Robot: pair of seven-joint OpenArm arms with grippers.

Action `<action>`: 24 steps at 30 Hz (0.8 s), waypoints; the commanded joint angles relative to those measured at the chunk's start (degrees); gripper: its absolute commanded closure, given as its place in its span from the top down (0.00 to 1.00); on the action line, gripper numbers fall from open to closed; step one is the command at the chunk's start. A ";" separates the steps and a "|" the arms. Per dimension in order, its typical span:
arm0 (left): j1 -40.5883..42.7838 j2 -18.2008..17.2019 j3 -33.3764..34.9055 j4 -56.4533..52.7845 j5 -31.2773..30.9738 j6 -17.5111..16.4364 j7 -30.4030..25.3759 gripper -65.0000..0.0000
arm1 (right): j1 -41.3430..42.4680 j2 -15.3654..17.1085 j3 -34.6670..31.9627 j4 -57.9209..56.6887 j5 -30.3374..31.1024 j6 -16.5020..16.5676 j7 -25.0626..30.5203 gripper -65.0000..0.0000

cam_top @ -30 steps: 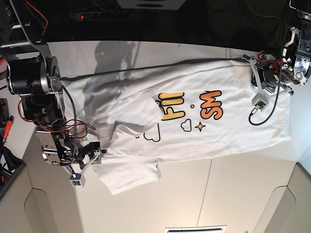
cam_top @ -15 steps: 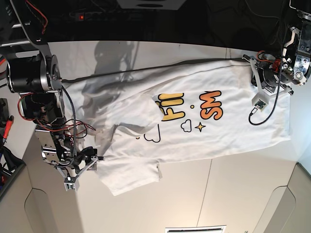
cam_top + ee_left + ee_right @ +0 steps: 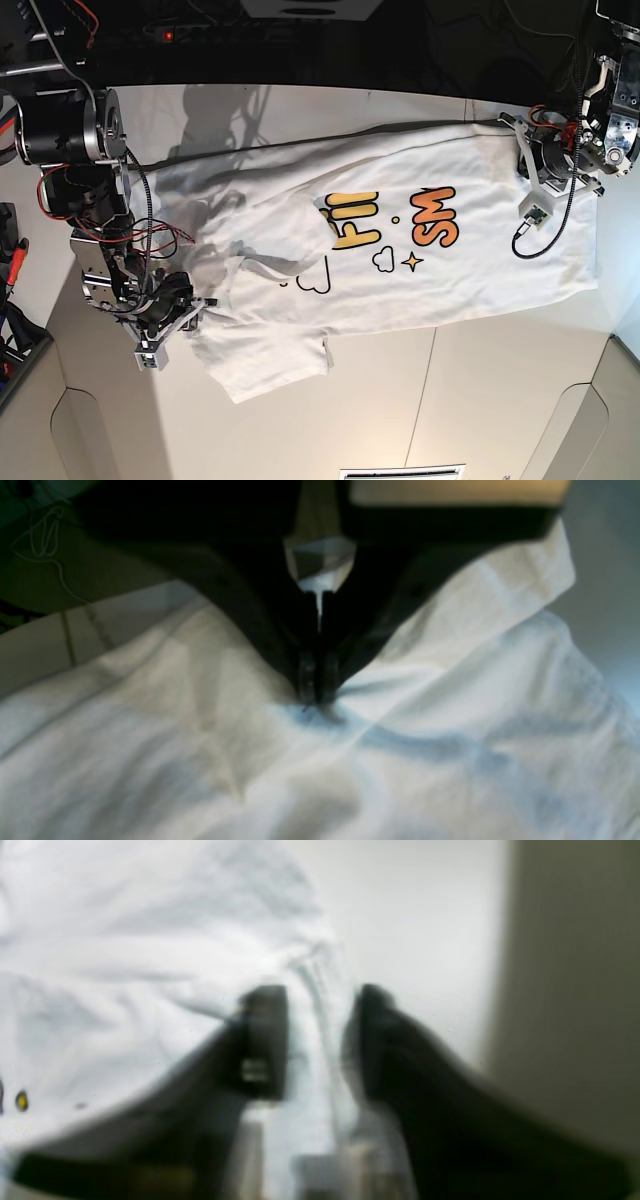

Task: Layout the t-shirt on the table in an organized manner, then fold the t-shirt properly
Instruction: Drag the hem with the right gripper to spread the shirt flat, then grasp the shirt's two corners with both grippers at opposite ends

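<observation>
The white t-shirt [image 3: 480, 270] lies spread on the table [image 3: 450, 400], its orange-and-yellow letters facing up. At the far right corner of the shirt, my left gripper [image 3: 518, 135] is shut on the t-shirt; the left wrist view shows its closed tips [image 3: 316, 695] pinching a pucker of cloth [image 3: 400, 760]. My right gripper [image 3: 205, 305] is at the shirt's left edge. In the blurred right wrist view its fingers [image 3: 265, 1040] stand a narrow gap apart around a raised hem of the t-shirt [image 3: 125, 940], with bare table [image 3: 415, 915] beyond.
A thin seam [image 3: 430, 370] runs across the tabletop near the front. Beyond the far edge lies a dark area with cables and a power strip [image 3: 168, 35]. Grey rounded cut-outs [image 3: 80, 440] flank the table's front corners.
The right gripper's jaws have narrowed from wide open around the shirt's left edge, and that arm has shifted slightly. The left arm has not moved.
</observation>
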 commanded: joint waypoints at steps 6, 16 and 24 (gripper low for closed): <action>-0.48 -0.96 -0.44 1.07 2.19 2.25 -2.21 0.19 | 0.63 0.00 0.00 5.11 -0.24 0.61 -4.63 0.00; -1.18 -1.22 -0.46 5.35 19.32 14.53 -8.83 0.33 | -2.58 0.15 0.00 10.25 -0.46 0.61 -8.83 0.00; -15.91 -1.29 -2.03 -9.75 17.42 18.45 -13.75 0.32 | -6.36 2.19 0.00 10.69 -0.44 0.61 -8.79 0.00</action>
